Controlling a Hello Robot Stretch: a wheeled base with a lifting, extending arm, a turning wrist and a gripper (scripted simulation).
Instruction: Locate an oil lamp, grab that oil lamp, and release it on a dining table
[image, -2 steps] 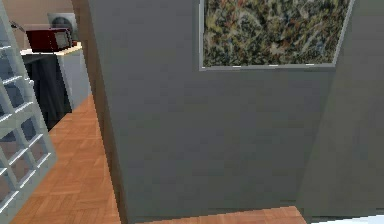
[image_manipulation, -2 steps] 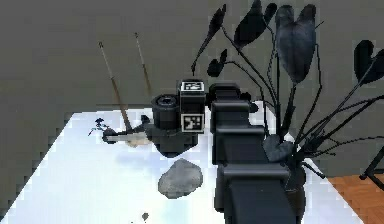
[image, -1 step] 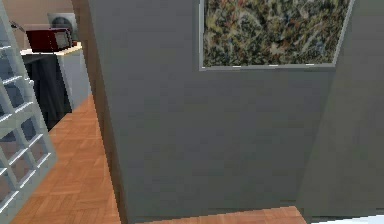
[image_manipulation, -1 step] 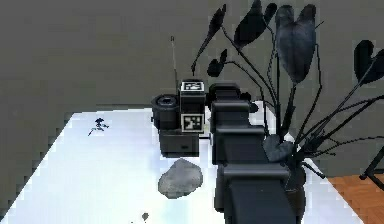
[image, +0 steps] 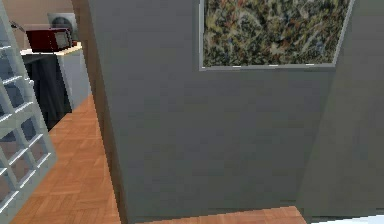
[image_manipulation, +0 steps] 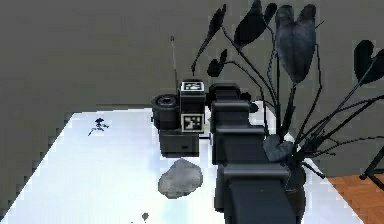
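A home, probably: a framed painting (image: 275, 32) on a grey wall (image: 200, 130), wood floor (image: 65, 175), a houseplant (image_manipulation: 295, 50) by a white table (image_manipulation: 100, 165).

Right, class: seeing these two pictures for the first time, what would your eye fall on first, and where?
The large framed abstract painting on the grey wall, at the forward view's upper right, draws the eye first. In the arm side view, a dark-leaved plant towers at the right beside a glossy white table, across which the dark arm stretches to its end effector near the middle.
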